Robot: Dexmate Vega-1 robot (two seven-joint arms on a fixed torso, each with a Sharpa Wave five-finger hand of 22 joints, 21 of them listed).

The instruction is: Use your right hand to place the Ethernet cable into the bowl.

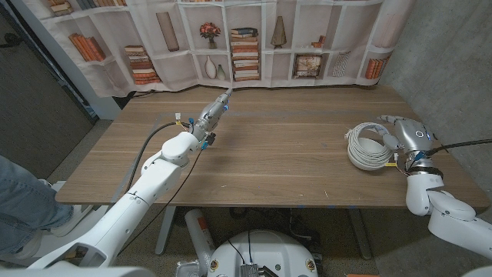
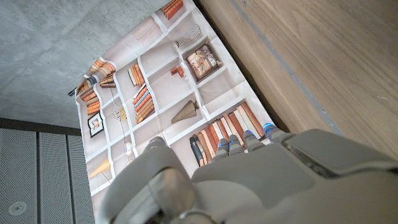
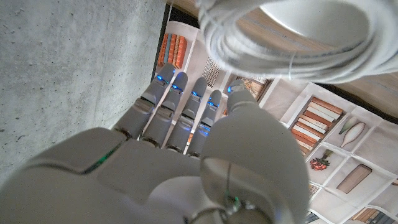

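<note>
From the head view, a coiled white Ethernet cable [image 1: 369,146] is at the right edge of the wooden table [image 1: 284,154], held just above a white bowl whose pale inner surface shows through the coil. The right hand [image 1: 406,132] stands just beside it with fingers apart and the coil still at its thumb, the release just beginning. The left hand [image 1: 209,115] stretches toward the far edge, nothing in it, well clear of the work; the broad middle of the table gives either arm room to pull back. In the left wrist view, the left hand [image 2: 249,180] faces the bookshelf-print backdrop [image 2: 161,106], its fingers mostly hidden. In the right wrist view, the right hand [image 3: 186,155] extends straight, its thumb still at the cable [image 3: 249,43], only now letting go.
</note>
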